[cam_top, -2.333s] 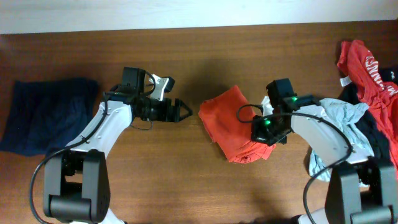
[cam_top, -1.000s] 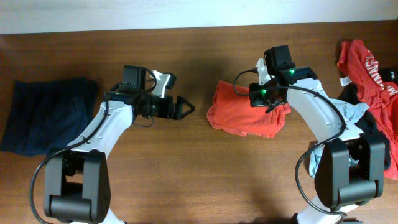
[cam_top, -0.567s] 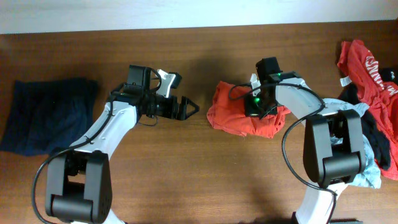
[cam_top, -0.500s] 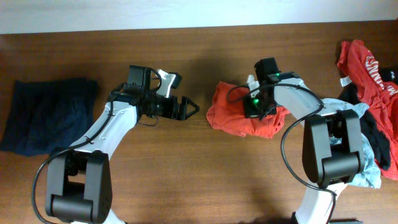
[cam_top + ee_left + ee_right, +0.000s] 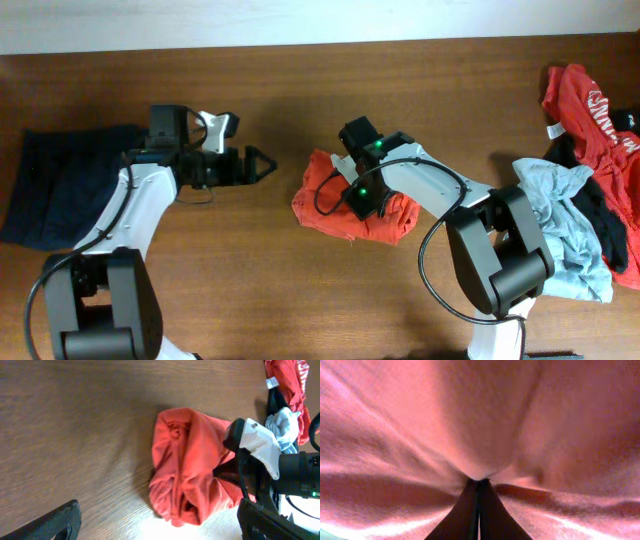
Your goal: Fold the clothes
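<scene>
r claw [image 5: 479,483] pinches tee [image 5: 322,199] beneath

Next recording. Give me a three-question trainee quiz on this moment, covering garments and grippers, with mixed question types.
1. True or false: the left gripper stands open over bare table, holding nothing.
2. The right gripper is shut on: A) the orange-red T-shirt; B) a black sock; C) nothing at all.
3. In the overhead view, on which arm's side does the navy garment lie?

Key: 1 true. 2 A. 3 the left arm's side, apart from both grippers.
</scene>
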{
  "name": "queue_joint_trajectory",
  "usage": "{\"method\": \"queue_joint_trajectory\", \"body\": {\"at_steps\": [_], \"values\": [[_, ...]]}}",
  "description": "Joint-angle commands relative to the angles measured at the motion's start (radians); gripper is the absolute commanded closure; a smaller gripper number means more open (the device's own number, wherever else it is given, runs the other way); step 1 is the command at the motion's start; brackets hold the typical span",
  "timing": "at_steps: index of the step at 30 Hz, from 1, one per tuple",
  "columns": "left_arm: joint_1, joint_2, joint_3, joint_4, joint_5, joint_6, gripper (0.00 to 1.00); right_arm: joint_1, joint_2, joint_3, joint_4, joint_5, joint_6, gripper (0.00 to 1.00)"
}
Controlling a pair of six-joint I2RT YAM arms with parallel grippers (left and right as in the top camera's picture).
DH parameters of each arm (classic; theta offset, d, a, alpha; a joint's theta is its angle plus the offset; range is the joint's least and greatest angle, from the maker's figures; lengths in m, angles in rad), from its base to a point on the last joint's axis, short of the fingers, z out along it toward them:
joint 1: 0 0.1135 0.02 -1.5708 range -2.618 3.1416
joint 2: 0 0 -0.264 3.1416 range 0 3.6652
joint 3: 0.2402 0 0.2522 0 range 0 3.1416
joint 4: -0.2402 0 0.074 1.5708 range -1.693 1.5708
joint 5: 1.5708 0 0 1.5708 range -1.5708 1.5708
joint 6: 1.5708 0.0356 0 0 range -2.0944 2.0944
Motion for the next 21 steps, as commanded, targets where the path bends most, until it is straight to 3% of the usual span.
{"method": "queue_joint_trajectory", "body": {"at_steps": [1, 10, 16, 21], "values": [[-0.001, -0.028, 0.009, -0.008, 0.015, 0.019, 0.01, -0.022, 0.009, -0.013, -0.026, 0.205, -0.024, 0.96], [-0.124, -0.010, 0.008, -0.010, -0.020, 0.018, 0.01, -0.067, -0.115, 0.027, -0.007, -0.096, -0.077, 0.95], [-0.231, 0.045, 0.008, 0.006, -0.100, -0.011, 0.01, -0.128, -0.202, 0.027, -0.011, -0.153, -0.066, 0.92], [-0.260, 0.130, 0.008, 0.053, -0.053, -0.084, 0.01, -0.207, -0.205, 0.027, -0.018, -0.291, 0.090, 0.86]]}}
